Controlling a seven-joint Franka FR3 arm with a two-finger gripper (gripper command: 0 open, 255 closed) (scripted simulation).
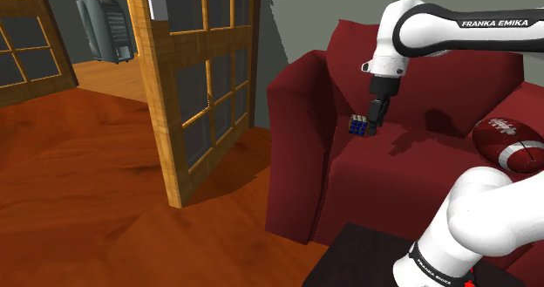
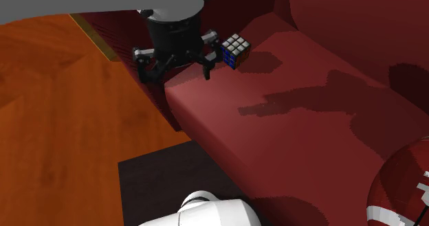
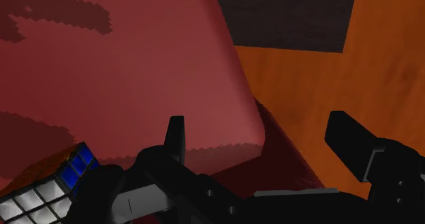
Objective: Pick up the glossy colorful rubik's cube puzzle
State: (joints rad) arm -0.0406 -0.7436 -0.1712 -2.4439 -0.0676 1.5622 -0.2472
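Note:
The Rubik's cube (image 1: 358, 126) has white and blue faces with dark edges and lies on the dark red sofa's seat (image 1: 410, 167), close to the armrest. My black gripper (image 1: 375, 119) hangs just beside it, pointing down, with its fingers open. In the second exterior view the cube (image 2: 235, 51) lies just past one finger of the gripper (image 2: 177, 68), outside the gap. In the wrist view the cube (image 3: 44, 188) is off to the side of the nearer finger, and the gripper (image 3: 262, 137) spans the seat's front edge with nothing between its fingers.
A red and white football (image 1: 510, 141) lies on the sofa at the shoulder view's right. A wooden glazed door (image 1: 196, 76) stands open beside the sofa's armrest (image 1: 301, 146). Orange wooden floor (image 1: 78, 181) lies in front. My dark stand (image 1: 357, 259) is below.

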